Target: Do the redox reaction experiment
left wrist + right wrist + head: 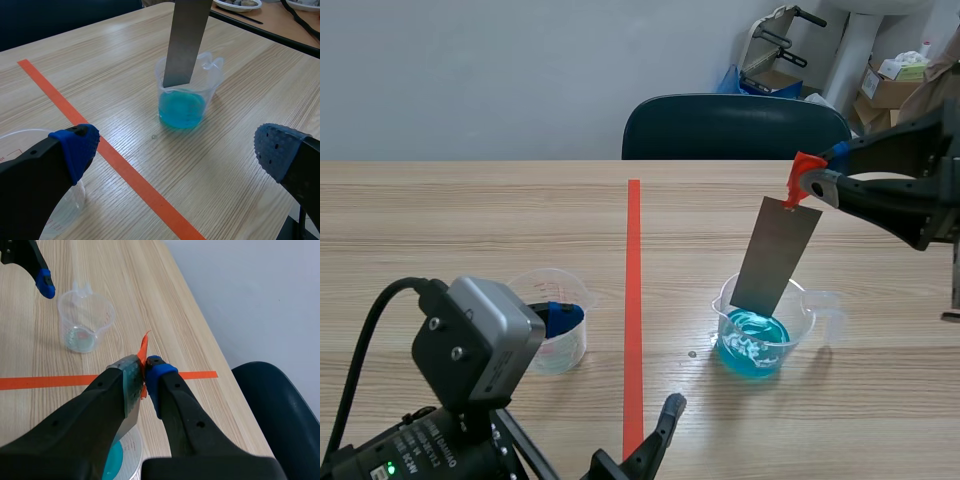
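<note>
We are looking across a wooden table (pixel 470 220), with a dark chair (pixel 735 127) standing at its far side. The right gripper (pixel 144 371) is reaching in from the right, raised above the tabletop, and its fingers are clamping the top of a grey metal plate (pixel 775 255). The plate is hanging tilted, its lower end sitting in the mouth of the beaker of blue liquid (pixel 760 335) (we cannot tell whether it is touching the liquid). The left gripper (pixel 177 150) is waiting low on the other side of the tape line (pixel 634 300), fingers spread wide, with one finger just beside a clear beaker (pixel 565 350). An orange-red tab (pixel 800 175) is sticking up at the plate's gripped end.
</note>
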